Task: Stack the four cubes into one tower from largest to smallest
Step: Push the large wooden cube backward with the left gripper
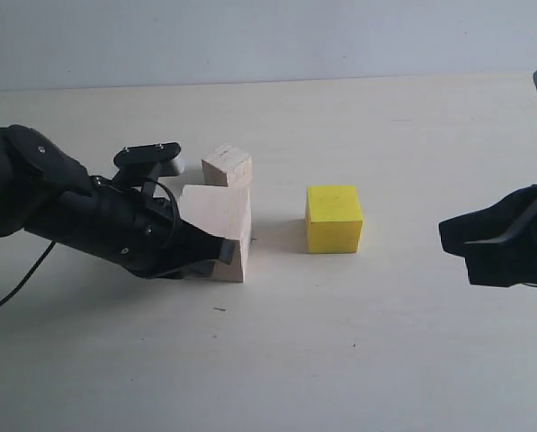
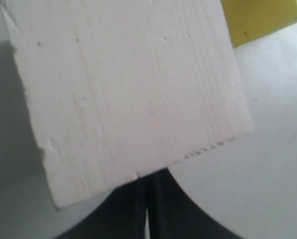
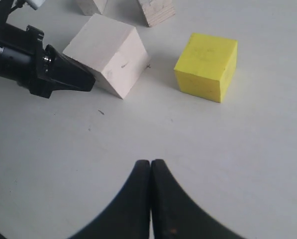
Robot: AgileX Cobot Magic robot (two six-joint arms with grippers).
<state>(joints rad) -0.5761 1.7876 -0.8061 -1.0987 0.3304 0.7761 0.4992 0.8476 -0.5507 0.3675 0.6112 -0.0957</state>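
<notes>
The large pale wood cube [image 1: 219, 225] sits left of centre on the table, and it fills the left wrist view [image 2: 128, 94]. My left gripper [image 1: 221, 250] is shut, and its tips [image 2: 150, 178] touch the cube's near lower edge without holding anything. The yellow cube [image 1: 334, 219] stands apart to the right [image 3: 208, 64]. One small pale wood cube [image 1: 227, 166] rests just behind the large one. The right wrist view shows two small cubes [image 3: 155, 11] [image 3: 92, 5] behind it. My right gripper [image 3: 150, 164] is shut and empty, hovering at the right [image 1: 497, 241], well clear of the cubes.
The pale tabletop [image 1: 340, 360] runs back to a light wall. The left arm's black body and cable [image 1: 34, 193] lie low over the table's left side.
</notes>
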